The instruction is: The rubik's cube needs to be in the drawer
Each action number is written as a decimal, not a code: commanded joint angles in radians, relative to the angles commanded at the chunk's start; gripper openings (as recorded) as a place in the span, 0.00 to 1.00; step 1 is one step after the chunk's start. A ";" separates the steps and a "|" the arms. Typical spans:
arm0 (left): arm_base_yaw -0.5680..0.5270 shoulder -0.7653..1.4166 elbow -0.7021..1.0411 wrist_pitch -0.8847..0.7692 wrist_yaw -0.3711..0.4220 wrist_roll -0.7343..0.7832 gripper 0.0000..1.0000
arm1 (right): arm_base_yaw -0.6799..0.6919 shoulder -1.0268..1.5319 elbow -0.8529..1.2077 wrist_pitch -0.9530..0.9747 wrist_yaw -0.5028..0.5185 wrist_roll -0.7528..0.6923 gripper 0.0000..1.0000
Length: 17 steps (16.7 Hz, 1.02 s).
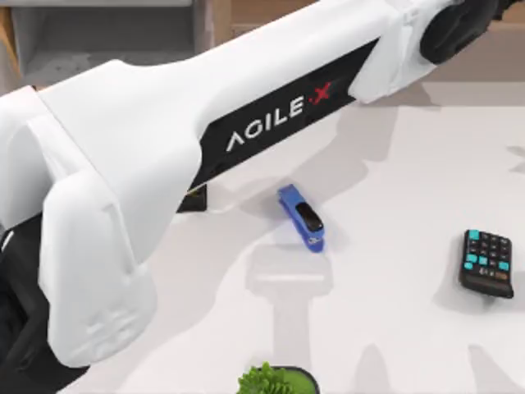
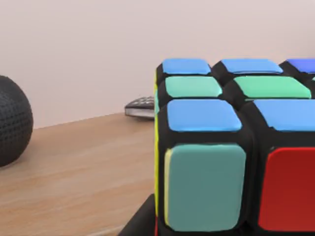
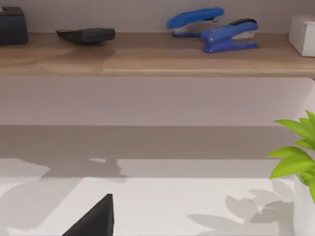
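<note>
The rubik's cube (image 2: 231, 147) sits very close in the left wrist view, over a light wooden surface (image 2: 74, 172). It shows blue, green, teal, red and yellow squares on a black grid. A dark part of my left gripper (image 2: 141, 222) lies right at the cube's lower edge. My left arm (image 1: 164, 139) stretches from the lower left to the upper right of the top view, ending over the wooden shelf (image 1: 271, 12). The drawer (image 1: 98, 41) shows its grey inside at the top left. A dark wedge of my right gripper (image 3: 93, 219) hangs over the white table.
On the white table lie a blue stapler (image 1: 302, 217), a black calculator (image 1: 488, 263) at the right, and a plant (image 1: 275, 380) at the front edge. The shelf (image 3: 147, 61) carries two blue staplers (image 3: 229, 35), a dark calculator (image 3: 86, 34), boxes, and a black dimpled ball (image 2: 12, 125).
</note>
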 joint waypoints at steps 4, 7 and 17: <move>0.162 -0.152 0.197 -0.253 0.109 0.149 0.00 | 0.000 0.000 0.000 0.000 0.000 0.000 1.00; 0.350 -0.246 0.335 -0.482 0.184 0.245 0.00 | 0.000 0.000 0.000 0.000 0.000 0.000 1.00; 0.965 -0.239 0.594 -1.364 0.391 0.316 0.00 | 0.000 0.000 0.000 0.000 0.000 0.000 1.00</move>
